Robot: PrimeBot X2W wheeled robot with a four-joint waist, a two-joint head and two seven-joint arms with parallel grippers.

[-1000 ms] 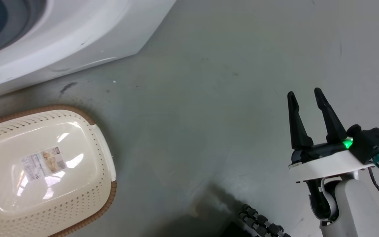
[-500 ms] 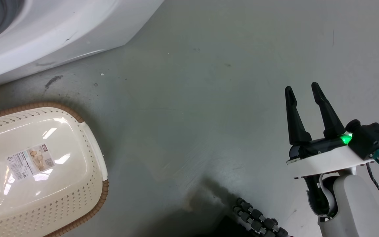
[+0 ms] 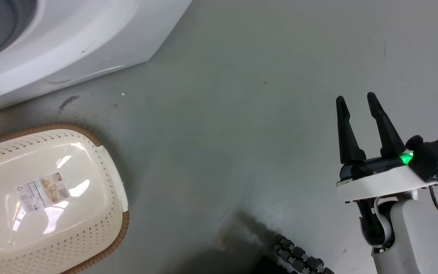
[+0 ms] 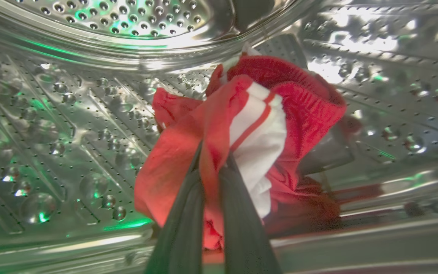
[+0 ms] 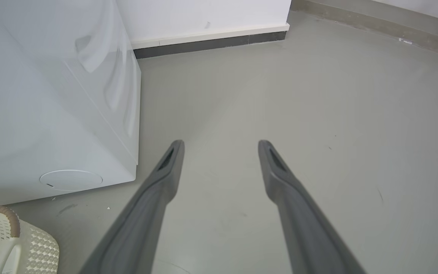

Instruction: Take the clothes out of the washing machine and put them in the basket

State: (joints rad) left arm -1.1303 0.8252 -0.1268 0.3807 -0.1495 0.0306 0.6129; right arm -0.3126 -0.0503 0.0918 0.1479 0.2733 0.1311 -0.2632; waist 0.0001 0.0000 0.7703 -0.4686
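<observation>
The left gripper [image 4: 214, 154] is inside the drum [image 4: 51, 114], jaws drawn narrow on a fold of the clothes [image 4: 302, 102], pinched beside the white trim [image 4: 257, 129]. A bunched grip of this kind is judged fit to draw the bundle out in one pull. The clothes lie wholly within the washer [image 3: 70, 34], against the perforated drum wall. The basket [image 3: 122, 228] stands mouth up on the floor [image 3: 222, 133], near the washer's front corner, with nothing red in it, presumably set close for a short carry. The right gripper [image 3: 356, 97] hangs over bare floor, well apart from the basket, jaws wide and holding nothing, judged to be kept clear.
</observation>
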